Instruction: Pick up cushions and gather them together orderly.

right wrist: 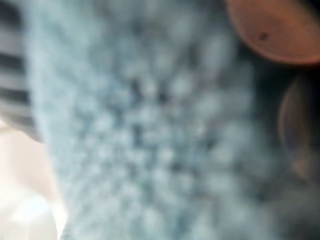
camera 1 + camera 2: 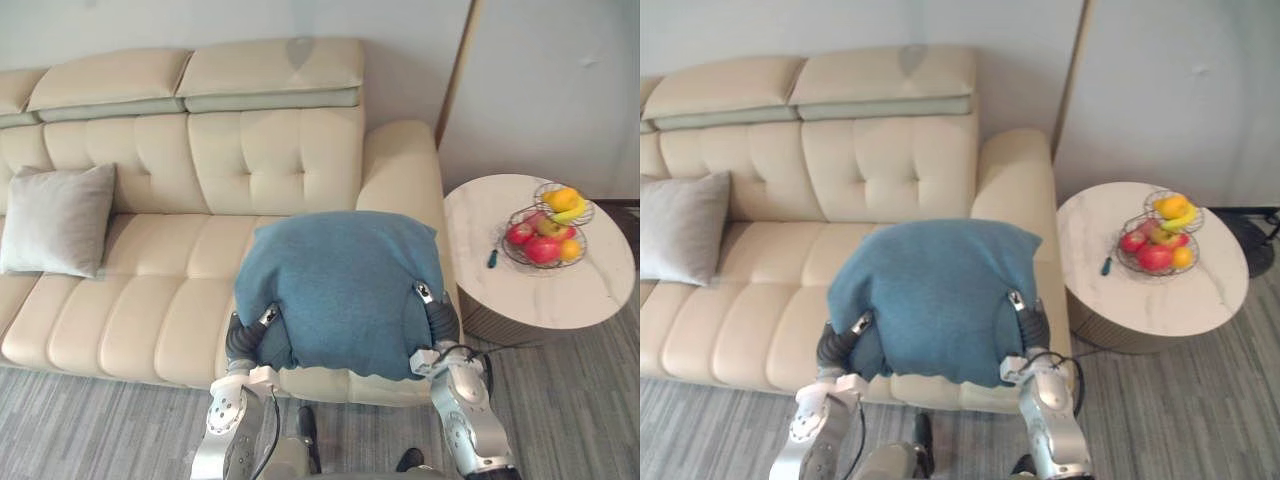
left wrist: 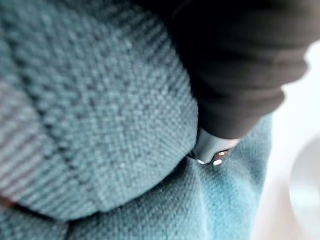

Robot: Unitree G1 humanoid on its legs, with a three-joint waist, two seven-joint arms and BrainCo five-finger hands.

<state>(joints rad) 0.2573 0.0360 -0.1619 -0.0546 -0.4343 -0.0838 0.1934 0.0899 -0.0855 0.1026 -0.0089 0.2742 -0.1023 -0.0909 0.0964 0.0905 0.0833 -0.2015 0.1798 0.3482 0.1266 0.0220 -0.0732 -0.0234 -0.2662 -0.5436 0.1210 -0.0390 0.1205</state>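
A large blue knitted cushion hangs over the right end of the cream sofa, held from both sides. My left hand grips its lower left edge, thumb on top and fingers hidden beneath. On the lower right edge my right hand holds it the same way. In the left wrist view the dark cover presses into the blue knit. The right wrist view has the same knit very close. A grey cushion leans against the backrest at the sofa's left.
Right of the sofa's armrest stands a round white side table. On it are a wire basket of fruit and a small dark object. The middle seats of the sofa lie bare. Grey striped carpet runs in front.
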